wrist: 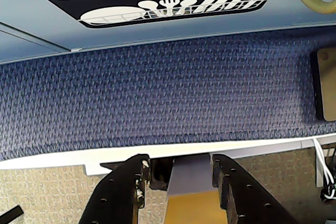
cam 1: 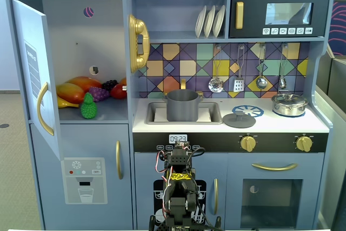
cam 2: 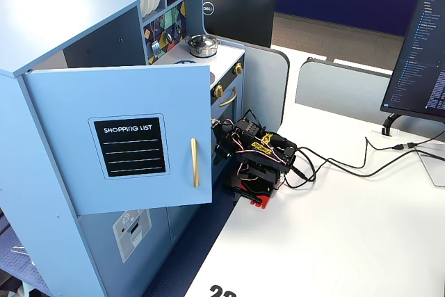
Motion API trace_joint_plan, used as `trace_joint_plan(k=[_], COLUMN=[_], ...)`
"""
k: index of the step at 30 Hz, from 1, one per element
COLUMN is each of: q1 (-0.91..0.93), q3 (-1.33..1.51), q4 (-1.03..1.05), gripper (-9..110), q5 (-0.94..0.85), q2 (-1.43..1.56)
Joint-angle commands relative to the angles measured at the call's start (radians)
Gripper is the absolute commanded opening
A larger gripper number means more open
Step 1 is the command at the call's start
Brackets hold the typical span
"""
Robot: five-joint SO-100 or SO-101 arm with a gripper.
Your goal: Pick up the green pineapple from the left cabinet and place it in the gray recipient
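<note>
Green pineapple on cabinet shelf, arm folded low

Green pineapple [cam 1: 88, 106] stands upright at the front of the shelf in the left cabinet [cam 1: 86, 41], whose door [cam 1: 35, 74] hangs wide open. We see a purple grape bunch [cam 1: 99, 93] touching it just behind, with a yellow banana [cam 1: 69, 103], an orange-yellow fruit [cam 1: 81, 84] and a red fruit [cam 1: 119, 91] further back on the same shelf. In the angled fixed view the open door [cam 2: 125, 137], with its shopping list panel [cam 2: 130, 146], hides the shelf, so we cannot see the fruit there.

To the right in the front fixed view, the gray recipient [cam 1: 182, 105] sits upright in the sink [cam 1: 213, 113], empty as far as we can tell. A gray lid [cam 1: 239, 119] lies on the worktop [cam 1: 303, 125] just beside the sink, and a shiny silver lidded pot [cam 1: 290, 104] stands on the far right burner.

We note the arm [cam 1: 179, 187] folded low before the lower doors, well below the shelf and apart from the fruit. In the wrist view the end effector [wrist: 178, 177] has its fingers [wrist: 126, 187] apart with nothing between them, pointing at blue carpet [wrist: 157, 98] under the kitchen's base. The arm base [cam 2: 254, 186] is clamped at the white table edge [cam 2: 334, 241].
</note>
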Motion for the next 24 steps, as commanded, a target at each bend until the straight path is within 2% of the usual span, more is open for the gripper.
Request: trace_joint_plan(k=[1, 12, 15, 19, 24], q1=[0.054, 0.046, -0.023, -0.307, -0.601], q3=[0.017, 0.017, 0.017, 0.017, 0.015], q4=[0.166, 0.166, 0.143, -0.163, -0.94], gripper=[0, 0, 1, 5, 5], q5=[0.04, 0.029, -0.034, 0.074, 0.29], q2=[-0.008, -0.008, -0.008, -0.011, -0.002])
